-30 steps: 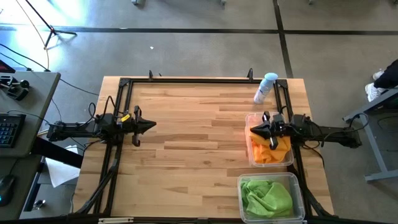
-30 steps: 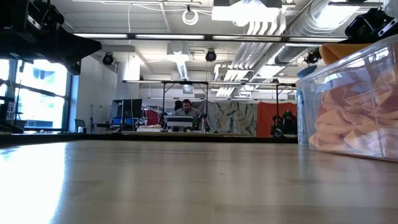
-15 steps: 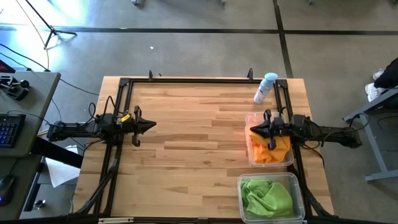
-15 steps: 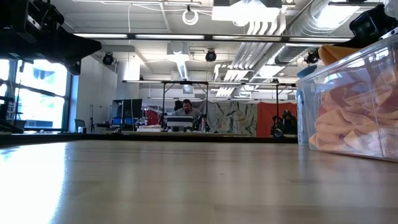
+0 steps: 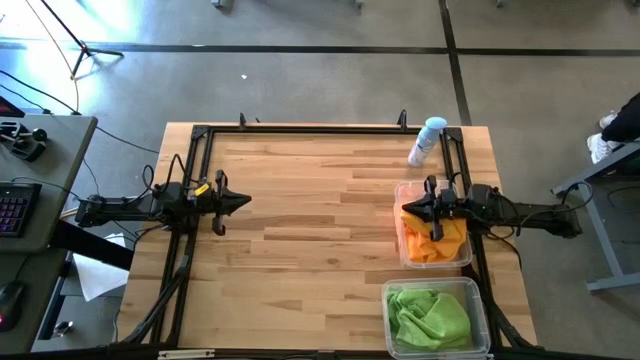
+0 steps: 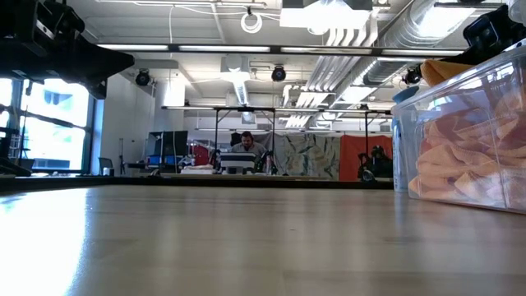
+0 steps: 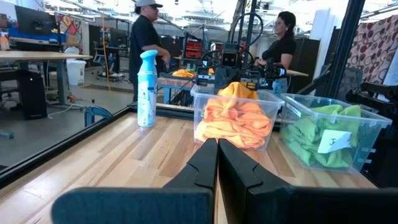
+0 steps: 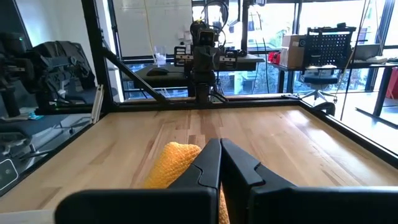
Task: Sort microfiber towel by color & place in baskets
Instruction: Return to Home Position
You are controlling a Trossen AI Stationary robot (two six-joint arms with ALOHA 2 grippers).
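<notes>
While both dark arms lie low along opposite sides of the pale wooden table [image 5: 310, 240], the left gripper [image 5: 245, 202] hangs over bare boards at the left side, well apart from every cloth. The left wrist view shows its two dark fingers [image 7: 205, 165] pressed together with nothing between them. The right gripper [image 5: 407, 210] sits above the inner edge of the first clear rectangular plastic tub [image 5: 434, 264]. Its fingers [image 8: 208, 163] are likewise together and empty in the right wrist view. The bright orange microfiber towels [image 5: 430, 245] are heaped in this tub, and one fold rises above the rim just below the fingertips. The second clear rectangular plastic tub [image 5: 436, 283] stands just beside the first along the table's right side, at the corner. It holds the lime-green microfiber towels [image 5: 430, 318] in a crumpled pile. A white-and-blue spray bottle [image 5: 426, 141] stands near the first tub, on its other side. No towel lies loose on the boards. Two people [image 7: 144, 46] stand in the room beyond the table.
</notes>
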